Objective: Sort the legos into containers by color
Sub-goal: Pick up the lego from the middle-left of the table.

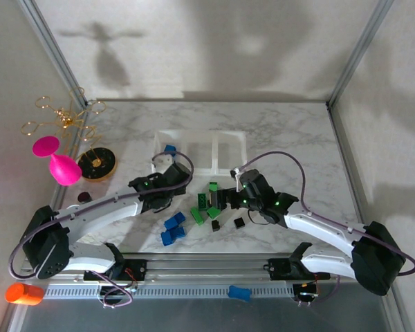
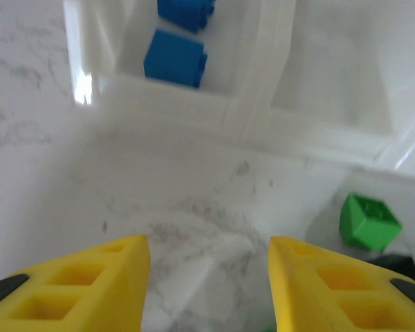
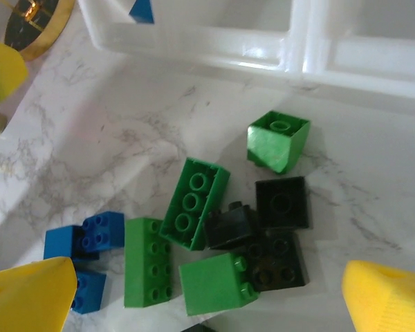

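Note:
The clear containers (image 1: 228, 149) stand mid-table, and the left compartment holds two blue legos (image 2: 175, 59). My left gripper (image 2: 209, 277) is open over bare marble just in front of the container rim (image 2: 263, 76), with a green lego (image 2: 369, 221) off to its right. My right gripper (image 3: 207, 304) is open above a cluster of legos: a tipped green brick (image 3: 278, 140), a long green brick on its back (image 3: 194, 203), two more green ones (image 3: 147, 263), three black ones (image 3: 282, 202) and blue ones (image 3: 97, 232). In the top view the blue legos (image 1: 173, 228) lie nearest the arms.
A round black and gold dish (image 1: 97, 164), pink pieces (image 1: 59, 166) and a gold wire stand (image 1: 66, 117) sit at the left. An orange cylinder (image 1: 24, 293) and a rounded blue piece (image 1: 239, 293) lie on the front rail. Metal frame posts rise at both back corners.

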`<state>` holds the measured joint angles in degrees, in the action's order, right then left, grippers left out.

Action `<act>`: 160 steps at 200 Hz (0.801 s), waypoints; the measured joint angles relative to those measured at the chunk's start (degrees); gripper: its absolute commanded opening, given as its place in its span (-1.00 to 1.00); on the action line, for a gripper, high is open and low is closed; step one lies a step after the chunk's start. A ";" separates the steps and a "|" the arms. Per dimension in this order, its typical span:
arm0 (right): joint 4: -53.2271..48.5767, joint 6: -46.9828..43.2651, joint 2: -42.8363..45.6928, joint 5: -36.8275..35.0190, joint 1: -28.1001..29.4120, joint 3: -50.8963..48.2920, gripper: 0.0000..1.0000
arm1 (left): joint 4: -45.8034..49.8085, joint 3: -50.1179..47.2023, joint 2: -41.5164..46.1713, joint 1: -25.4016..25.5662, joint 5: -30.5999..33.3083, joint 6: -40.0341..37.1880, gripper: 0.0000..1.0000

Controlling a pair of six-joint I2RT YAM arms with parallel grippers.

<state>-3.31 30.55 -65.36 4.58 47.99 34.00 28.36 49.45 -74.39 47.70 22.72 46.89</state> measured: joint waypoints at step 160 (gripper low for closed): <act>1.81 3.74 2.32 -0.90 3.28 -6.27 0.98 | 5.49 -7.96 -2.54 12.02 -3.78 11.37 0.25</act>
<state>-1.50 34.28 -63.05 3.68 51.27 27.73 33.85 41.50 -76.93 59.72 18.94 58.26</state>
